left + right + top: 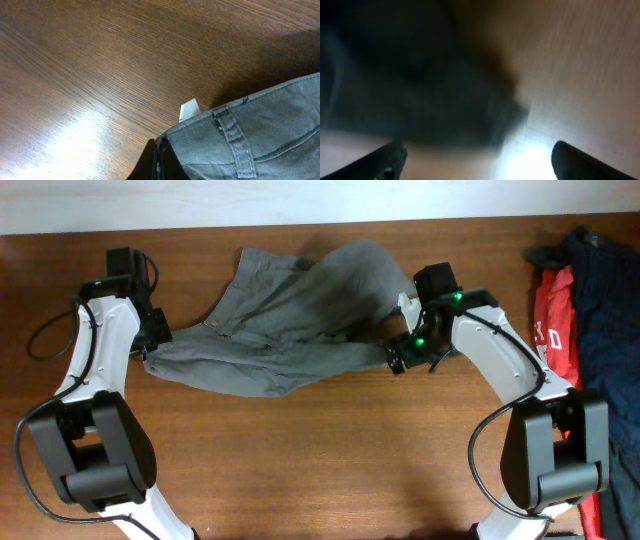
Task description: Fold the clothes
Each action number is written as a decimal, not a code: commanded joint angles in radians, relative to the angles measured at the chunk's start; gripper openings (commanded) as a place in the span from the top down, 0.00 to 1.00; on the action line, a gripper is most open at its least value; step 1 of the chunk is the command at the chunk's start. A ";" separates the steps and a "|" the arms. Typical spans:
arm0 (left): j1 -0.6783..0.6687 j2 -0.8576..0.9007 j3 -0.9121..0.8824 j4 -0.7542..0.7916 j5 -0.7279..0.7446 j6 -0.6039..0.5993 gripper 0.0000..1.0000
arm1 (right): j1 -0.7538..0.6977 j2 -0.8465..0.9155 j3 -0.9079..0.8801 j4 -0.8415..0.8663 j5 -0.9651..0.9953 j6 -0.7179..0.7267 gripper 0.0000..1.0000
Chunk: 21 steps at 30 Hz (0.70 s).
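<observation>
My left claw (pixel 159 152) pinches the waistband (pixel 200 127) of the crumpled grey-olive cotton shorts (pixel 290 330). My right claw (pixel 477 152) stands spread beside them.

Not much to read here tbh. The only actual lettering is on the red garment (pixel 548 305), well off to the outer side of the right pincer (pixel 396 362), the side away from the shorts (pixel 290 320). It's white block letters, and the bit peeking out looks like an "X" and a "D". The rest is lost in the folds, so I can't get a word out of it. There's also a little white tag (pixel 189 110) at the shorts' waistband, just up from the left pincer (pixel 157 162), but I can't read any print on it. The right wrist view is too blurry for text.
</observation>
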 commanded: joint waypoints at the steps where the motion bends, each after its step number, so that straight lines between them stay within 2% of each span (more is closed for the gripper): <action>1: 0.002 -0.007 0.007 0.002 -0.014 -0.013 1.00 | 0.002 -0.002 -0.031 0.096 -0.071 -0.039 0.17; 2: 0.002 -0.007 0.007 0.002 -0.014 -0.012 1.00 | 0.004 -0.002 -0.037 0.117 -0.130 -0.058 0.40; 3: 0.002 -0.007 0.007 0.002 -0.014 -0.012 1.00 | 0.007 -0.002 -0.038 0.123 -0.191 -0.082 0.58; 5: 0.002 -0.007 0.007 0.002 -0.014 -0.012 1.00 | 0.019 -0.002 -0.038 0.113 -0.261 -0.093 0.89; 6: 0.002 -0.007 0.007 0.002 -0.014 -0.012 1.00 | 0.026 -0.002 -0.038 0.093 -0.273 -0.093 0.96; 12: 0.002 -0.007 0.007 0.002 -0.014 -0.012 1.00 | 0.057 -0.059 -0.013 -0.167 -0.320 -0.090 0.96; 17: 0.002 -0.007 0.007 0.003 -0.015 -0.012 1.00 | 0.063 -0.221 0.078 -0.425 -0.355 -0.073 0.96; 21: 0.002 -0.007 0.007 0.006 -0.015 -0.012 1.00 | 0.061 -0.349 0.153 -0.465 -0.367 0.014 0.96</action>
